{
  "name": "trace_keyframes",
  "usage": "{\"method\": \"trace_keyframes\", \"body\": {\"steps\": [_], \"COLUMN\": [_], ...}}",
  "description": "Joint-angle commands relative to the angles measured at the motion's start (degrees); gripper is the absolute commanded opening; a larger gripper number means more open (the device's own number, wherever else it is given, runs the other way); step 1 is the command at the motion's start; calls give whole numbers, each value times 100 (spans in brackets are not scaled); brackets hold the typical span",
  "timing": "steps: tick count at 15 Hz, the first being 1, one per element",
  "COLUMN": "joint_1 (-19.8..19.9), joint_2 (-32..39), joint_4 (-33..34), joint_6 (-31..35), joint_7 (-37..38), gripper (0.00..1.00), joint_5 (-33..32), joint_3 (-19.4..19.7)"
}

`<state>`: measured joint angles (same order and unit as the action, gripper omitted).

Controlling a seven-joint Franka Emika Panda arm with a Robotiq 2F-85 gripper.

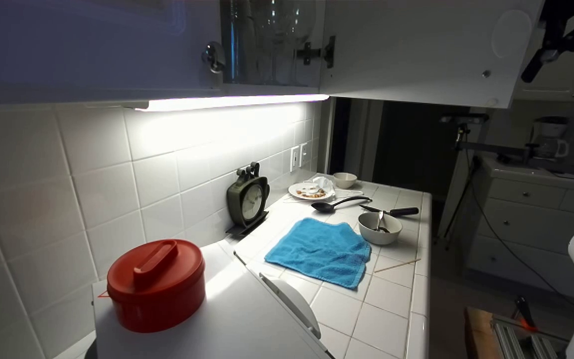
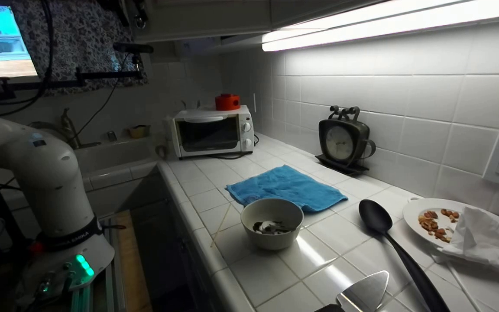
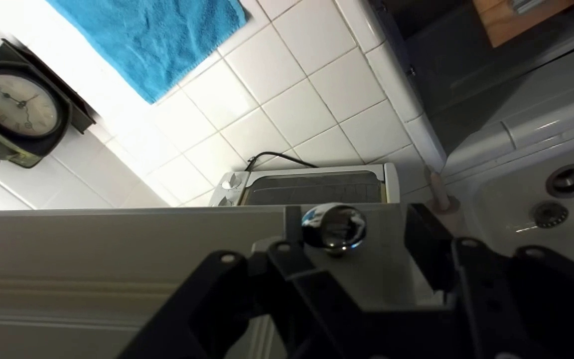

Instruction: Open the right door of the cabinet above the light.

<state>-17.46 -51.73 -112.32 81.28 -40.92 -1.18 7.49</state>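
Note:
The right door (image 1: 416,50) of the cabinet stands swung out, wide open, in an exterior view. Its pale front also shows in an exterior view (image 2: 206,17) and in the wrist view (image 3: 117,249). The twin door (image 1: 92,45) is shut, and glassware (image 1: 277,40) shows inside the cabinet. The glowing light (image 1: 237,103) runs below the cabinet. My gripper (image 3: 357,229) is open at the door's free edge. The shiny round knob (image 3: 334,227) lies between its fingers, close to the left finger; contact is unclear. The right finger is just past the edge. The gripper shows partly in an exterior view (image 1: 541,55).
On the tiled counter are a blue towel (image 1: 322,252), a bowl (image 1: 379,228), a clock (image 1: 248,199), a plate with nuts (image 2: 431,208) and a black spoon (image 2: 379,216). A toaster oven (image 2: 210,134) carries a red pot (image 1: 157,284). A sink (image 3: 541,199) lies beyond.

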Motion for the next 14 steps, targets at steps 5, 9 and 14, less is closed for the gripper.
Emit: {"method": "trace_keyframes", "body": {"steps": [5, 9, 14], "joint_1": [73, 307, 430], "joint_2": [-133, -28, 177], "joint_4": [824, 1228, 1424], "joint_6": [-1546, -1954, -1977], "joint_7": [-279, 102, 1109], "gripper": [100, 100, 100], "joint_5": [-52, -406, -256], "joint_3": [-121, -368, -778]}}
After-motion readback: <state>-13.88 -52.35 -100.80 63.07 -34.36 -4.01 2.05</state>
